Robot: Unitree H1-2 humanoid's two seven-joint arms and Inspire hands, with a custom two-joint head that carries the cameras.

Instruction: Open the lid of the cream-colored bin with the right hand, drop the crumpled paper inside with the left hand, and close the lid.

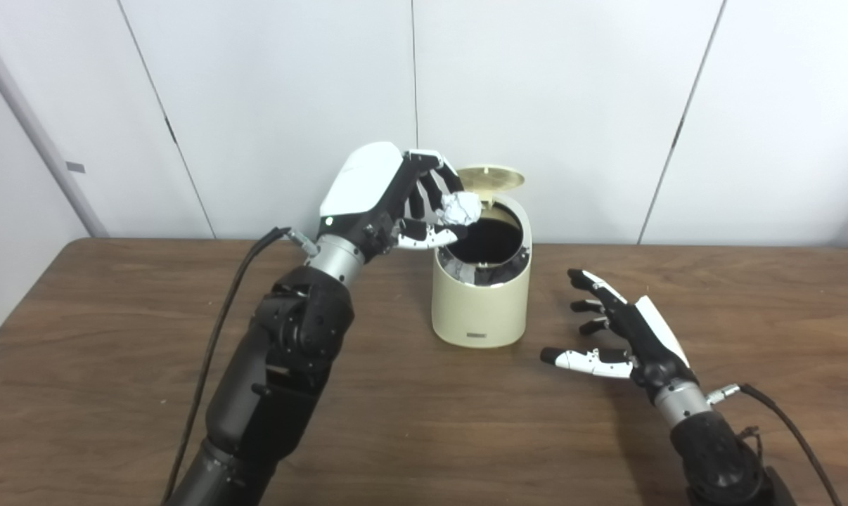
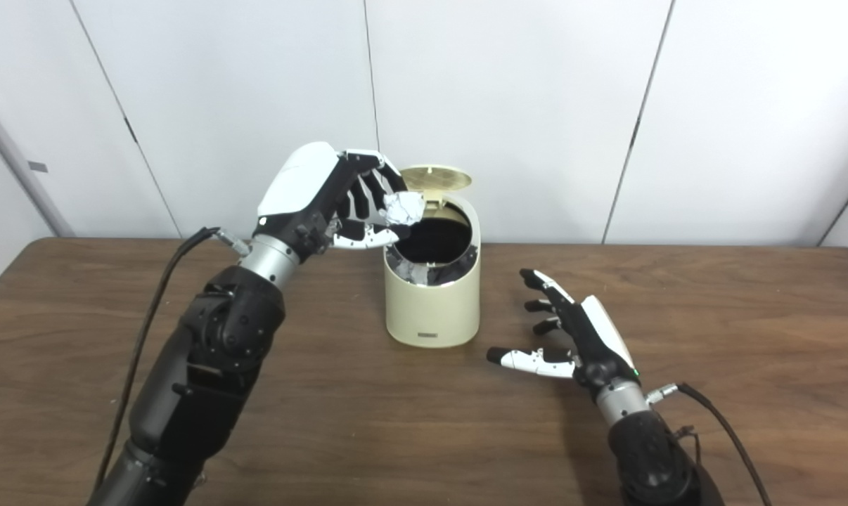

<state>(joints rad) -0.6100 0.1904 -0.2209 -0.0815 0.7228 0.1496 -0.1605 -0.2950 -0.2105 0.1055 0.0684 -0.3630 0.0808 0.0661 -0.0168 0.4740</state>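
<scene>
Left eye view: I'm seeing left hand (image 1: 385,200) pinching crumpled paper (image 1: 461,208) in fingertips, hovering over left rim of cream-colored bin (image 1: 480,309). Bin standing mid-table (image 1: 114,351), lid (image 1: 491,178) tipped up at back, mouth open. Right hand (image 1: 617,330) resting right of bin, fingers spread, holding nothing.

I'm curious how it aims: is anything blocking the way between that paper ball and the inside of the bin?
Nothing visible. The round lid stands raised behind the cream-colored bin's dark opening, and the left robot hand holds the crumpled white paper at its rim.
</scene>
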